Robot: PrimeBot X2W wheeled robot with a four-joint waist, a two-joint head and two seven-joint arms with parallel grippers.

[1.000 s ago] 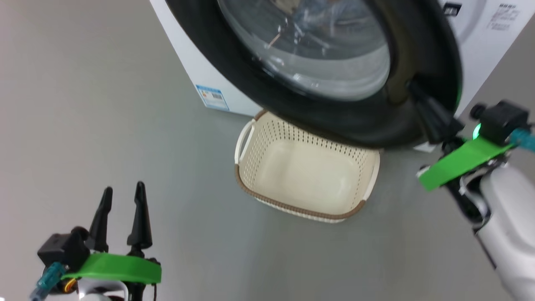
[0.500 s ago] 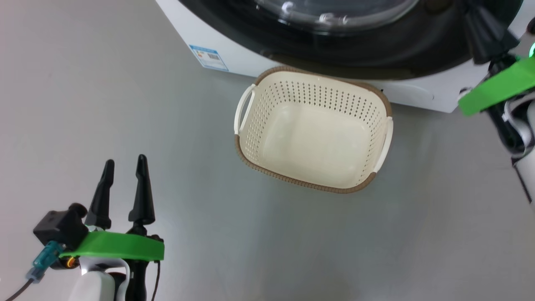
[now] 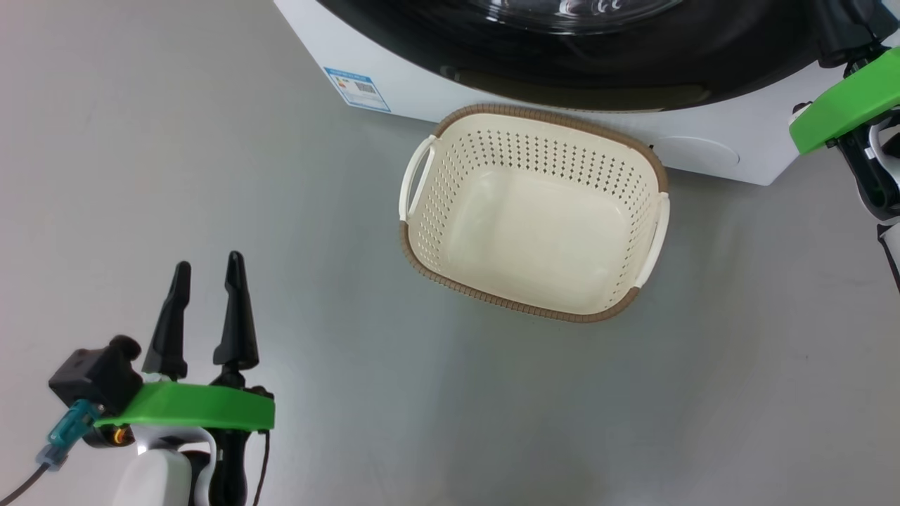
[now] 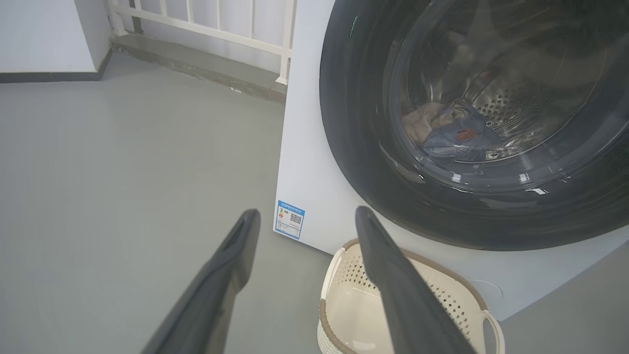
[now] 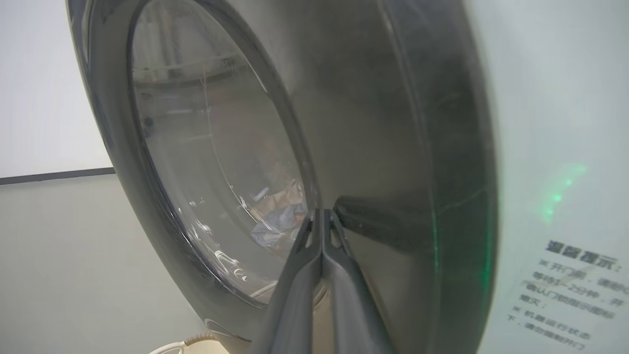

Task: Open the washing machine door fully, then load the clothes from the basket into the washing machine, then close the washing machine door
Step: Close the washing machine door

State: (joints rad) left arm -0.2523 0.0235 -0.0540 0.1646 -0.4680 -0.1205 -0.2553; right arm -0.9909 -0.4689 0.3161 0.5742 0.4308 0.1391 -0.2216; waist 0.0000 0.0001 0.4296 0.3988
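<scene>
At the washing machine door, right jaws are closed; left jaws stand apart, away from the basket.

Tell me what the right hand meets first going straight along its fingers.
The washing machine door: the shut right hand points at its black ring beside the glass. The tips look nearly on it, though depth is unclear.

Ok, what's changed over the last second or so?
The washing machine door swung from half open above the basket to flat against the washing machine, the shut right hand pressing on it. Nothing was gripped or released. The head camera shifted too. Unchanged: the basket empty on the floor, the left hand open and idle.
</scene>
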